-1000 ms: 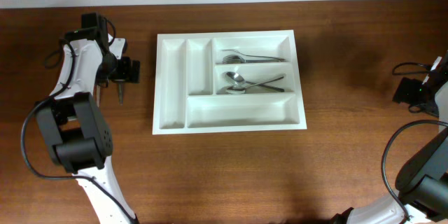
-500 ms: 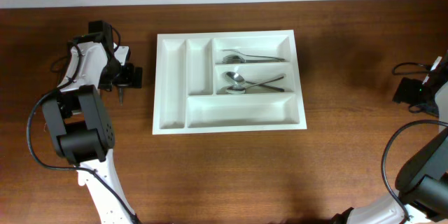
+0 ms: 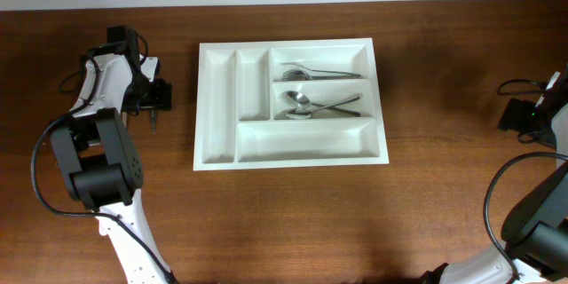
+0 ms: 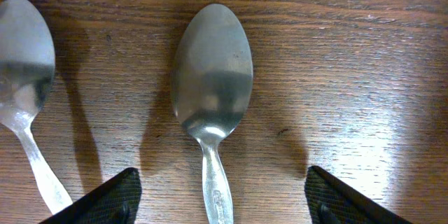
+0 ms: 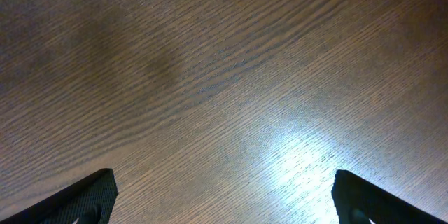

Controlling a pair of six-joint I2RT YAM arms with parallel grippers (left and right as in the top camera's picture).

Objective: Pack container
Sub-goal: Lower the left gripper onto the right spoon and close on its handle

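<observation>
Nudged toward the wooden desk's [image 4: 364, 77] left edge, left pincer [image 4: 222, 197] spread over a grey metal spoon [image 4: 213, 70], right pincer [image 5: 224, 197] spread.

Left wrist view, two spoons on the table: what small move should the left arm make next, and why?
Probably ease down and close on the centred spoon: its handle lies between the open left jaws, on the table, not yet in the white tray, which already holds cutlery.
</observation>
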